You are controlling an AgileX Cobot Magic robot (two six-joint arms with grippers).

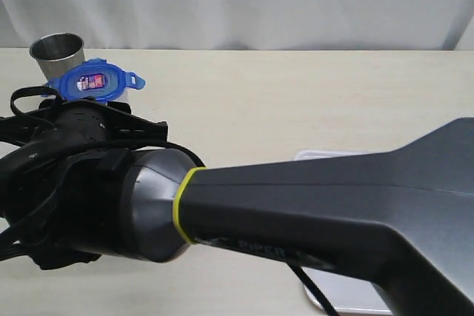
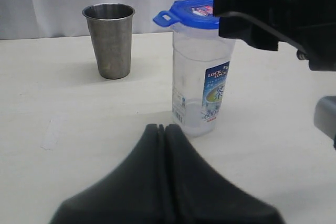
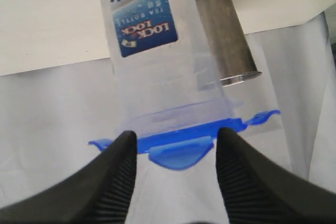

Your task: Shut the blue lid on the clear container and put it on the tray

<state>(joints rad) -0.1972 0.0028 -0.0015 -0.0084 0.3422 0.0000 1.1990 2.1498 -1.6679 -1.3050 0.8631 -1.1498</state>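
- Right arm (image 1: 318,212), marked "PIPER", fills the foreground of the exterior view. It hides the body of the clear container (image 2: 202,77) and most of the tray (image 1: 323,156).
- The container stands upright on the table (image 2: 63,108), near a grey metal cup (image 2: 110,40) and well apart from the tray.
- Blue lid (image 2: 193,13) sits on top of the container, with flaps sticking out on both sides.
- Sticker (image 2: 202,10) on the lid: print too small to read.
- Container label (image 2: 216,90): "LOCK" reads twice; the smaller print is illegible.
- Right gripper (image 3: 177,136): jaws apart, one finger on either side of a lid flap; contact cannot be confirmed.
- Left gripper (image 2: 164,129): jaws together, holding nothing, short of the container.
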